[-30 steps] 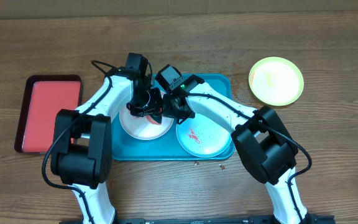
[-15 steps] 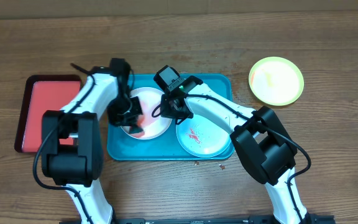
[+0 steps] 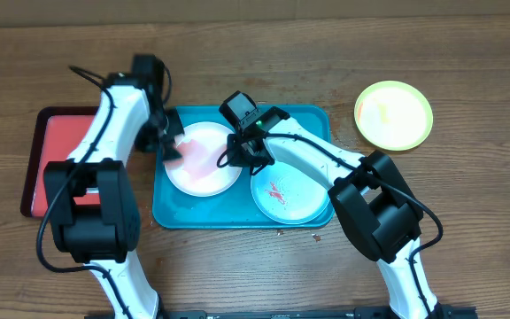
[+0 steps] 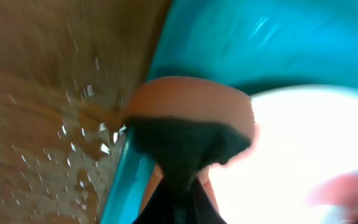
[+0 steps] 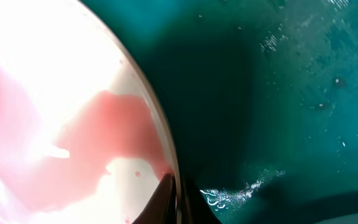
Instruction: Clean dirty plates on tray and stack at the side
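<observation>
Teal plastic is filling the middle of the overhead view: the tray [image 3: 171, 213] is lying on the wooden worktop [image 3: 326, 53], carrying the white plate [image 3: 204, 164], smeared pink, on its left half and the mint plate [image 3: 292, 199], flecked with red, on its right half. The yellow-green plate [image 3: 393, 115] is sitting off the tray on the worktop to the right, and a red tray [image 3: 65, 164] is lying to the left. The left gripper [image 3: 169, 146] is hovering at the tray's left rim beside the white plate, while the right gripper [image 3: 248, 159] is sitting at that plate's right edge. From the left wrist, the jaws are clenching an orange sponge [image 4: 191, 102] with a dark scouring face over the tray's rim, with water droplets speckling the worktop alongside. From the right wrist, the jaws are pinching the white plate's rim tight above the wet tray floor.
</observation>
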You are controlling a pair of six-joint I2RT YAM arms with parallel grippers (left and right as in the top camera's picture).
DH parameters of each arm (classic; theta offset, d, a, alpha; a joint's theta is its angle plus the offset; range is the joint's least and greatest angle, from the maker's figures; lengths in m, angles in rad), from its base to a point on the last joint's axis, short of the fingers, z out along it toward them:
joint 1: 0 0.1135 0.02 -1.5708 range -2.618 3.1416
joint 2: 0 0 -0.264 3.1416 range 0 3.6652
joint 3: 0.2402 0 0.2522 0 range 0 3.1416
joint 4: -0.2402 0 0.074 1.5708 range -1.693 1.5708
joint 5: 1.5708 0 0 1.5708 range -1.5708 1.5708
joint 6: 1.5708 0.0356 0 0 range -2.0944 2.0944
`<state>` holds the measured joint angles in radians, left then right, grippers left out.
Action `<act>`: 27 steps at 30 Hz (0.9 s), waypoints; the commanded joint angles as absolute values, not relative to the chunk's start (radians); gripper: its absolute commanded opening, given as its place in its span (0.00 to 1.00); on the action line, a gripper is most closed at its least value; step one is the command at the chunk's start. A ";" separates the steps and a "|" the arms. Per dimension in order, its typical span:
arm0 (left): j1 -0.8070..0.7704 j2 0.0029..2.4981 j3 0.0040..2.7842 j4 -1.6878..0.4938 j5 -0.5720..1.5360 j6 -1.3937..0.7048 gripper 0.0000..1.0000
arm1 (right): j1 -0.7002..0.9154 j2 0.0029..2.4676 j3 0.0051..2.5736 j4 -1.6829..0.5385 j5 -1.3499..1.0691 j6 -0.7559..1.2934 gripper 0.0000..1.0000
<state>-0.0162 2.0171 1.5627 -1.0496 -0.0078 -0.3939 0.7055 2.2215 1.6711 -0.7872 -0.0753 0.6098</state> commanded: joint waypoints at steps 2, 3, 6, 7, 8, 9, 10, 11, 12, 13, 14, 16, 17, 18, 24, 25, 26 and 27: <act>0.034 2.026 1.707 -1.106 0.093 -0.408 0.04 | 0.706 2.237 1.751 -0.840 -0.074 0.448 0.04; 0.048 2.026 1.733 -1.136 0.097 -0.408 0.04 | 0.706 2.228 1.774 -0.862 -0.059 0.437 0.04; 0.104 2.026 1.790 -1.224 0.055 -0.403 0.04 | 0.707 2.194 1.839 -0.925 0.024 0.413 0.04; 0.123 2.025 1.797 -1.243 0.031 -0.403 0.04 | 0.710 2.180 1.864 -0.945 0.059 0.381 0.04; 0.171 2.025 1.799 -1.271 -0.014 -0.405 0.04 | 0.717 2.161 1.903 -0.977 0.123 0.343 0.04; 0.202 2.026 1.798 -1.280 -0.030 -0.405 0.04 | 0.724 2.150 1.932 -0.998 0.176 0.328 0.04; 0.231 2.026 1.797 -1.285 -0.037 -0.405 0.04 | 0.733 2.141 1.954 -1.015 0.223 0.311 0.04; 0.263 2.026 1.797 -1.288 -0.036 -0.405 0.04 | 0.741 2.135 1.972 -1.029 0.263 0.293 0.04; 0.290 2.026 1.797 -1.290 -0.033 -0.408 0.04 | 0.751 2.130 1.990 -1.042 0.308 0.271 0.04; 0.323 2.026 1.797 -1.290 -0.029 -0.414 0.04 | 0.764 2.124 2.009 -1.056 0.368 0.244 0.04; 0.353 2.026 1.797 -1.290 -0.024 -0.421 0.04 | 0.776 2.120 2.022 -1.064 0.418 0.223 0.04; 0.409 2.026 1.796 -1.290 -0.011 -0.424 0.04 | 0.808 2.115 2.046 -1.082 0.560 0.185 0.04; 0.434 2.026 1.796 -1.292 0.003 -0.423 0.04 | 0.823 2.115 2.054 -1.088 0.623 0.172 0.04; 0.456 2.026 1.796 -1.296 0.020 -0.423 0.04 | 0.841 2.115 2.062 -1.093 0.699 0.144 0.04; 0.537 2.026 1.796 -1.304 0.043 -0.415 0.04 | 0.951 2.115 2.064 -1.063 1.079 -0.066 0.04; 0.543 2.026 1.796 -1.305 0.042 -0.415 0.04 | 0.969 2.115 2.064 -1.045 1.129 -0.105 0.04; 0.546 2.026 1.796 -1.305 0.042 -0.415 0.04 | 0.984 2.115 2.064 -1.030 1.166 -0.145 0.04; 0.549 2.026 1.796 -1.304 0.042 -0.415 0.04 | 0.998 2.115 2.064 -1.015 1.198 -0.194 0.04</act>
